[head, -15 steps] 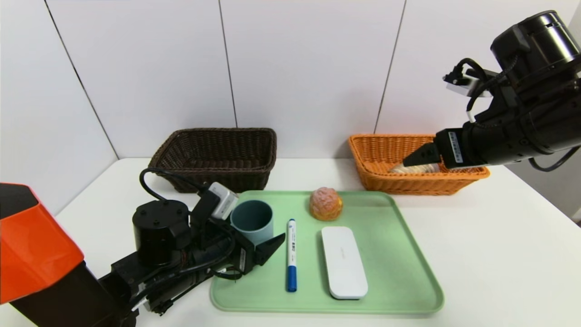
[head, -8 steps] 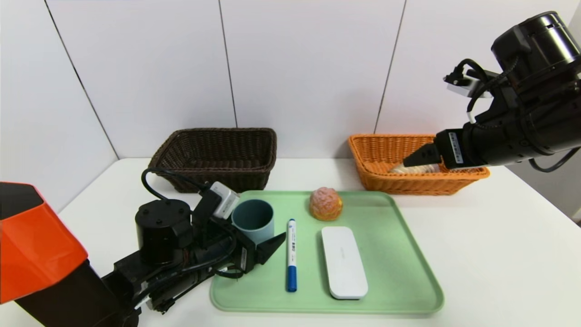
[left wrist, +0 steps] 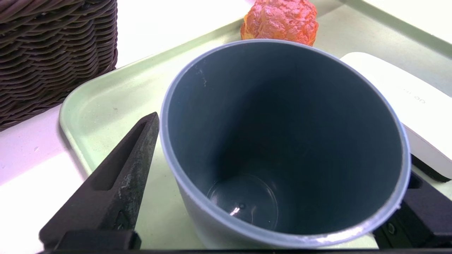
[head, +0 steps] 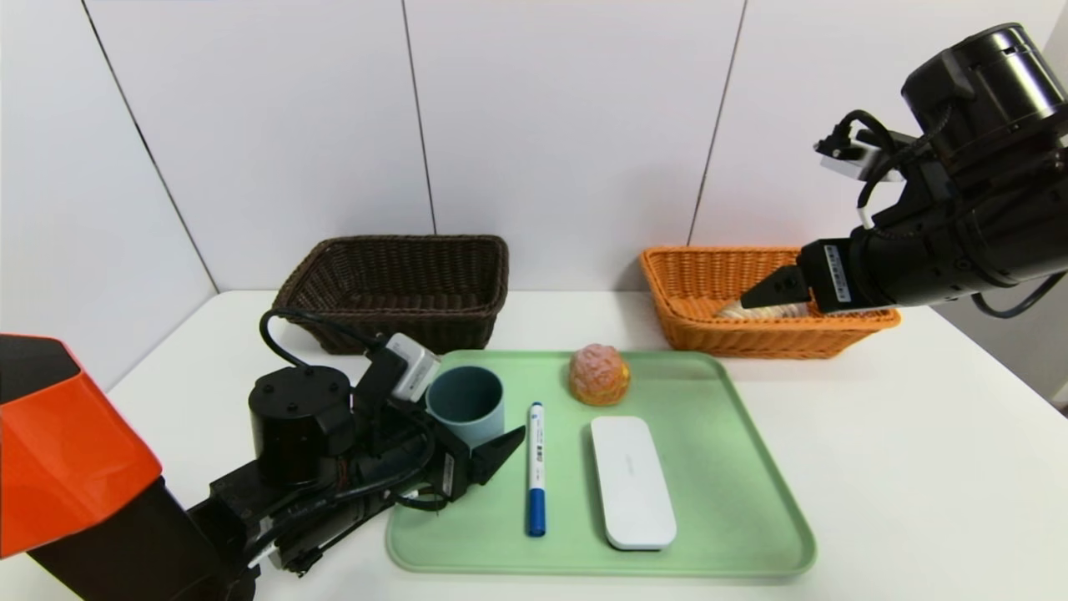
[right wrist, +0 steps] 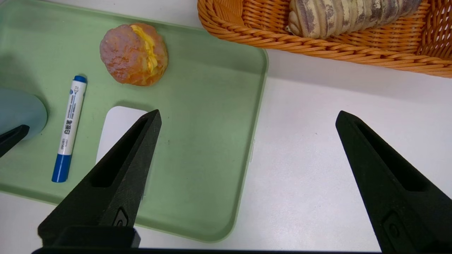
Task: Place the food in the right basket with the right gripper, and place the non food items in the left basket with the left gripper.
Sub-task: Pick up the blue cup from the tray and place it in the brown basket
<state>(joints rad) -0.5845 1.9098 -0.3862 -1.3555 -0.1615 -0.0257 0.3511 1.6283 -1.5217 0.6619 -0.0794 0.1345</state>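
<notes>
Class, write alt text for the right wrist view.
The right gripper hangs open and empty over the table, beside a green tray bearing a round bun, a marker, a white case and a cup. Beyond, an orange basket holds a ridged loaf.

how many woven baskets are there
2: a dark brown woven basket behind the green tray's left end, an orange woven basket behind its right end.

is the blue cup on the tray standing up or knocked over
Upright: the cup shows its open mouth facing up in the head view, its base inside on the tray side.
</notes>
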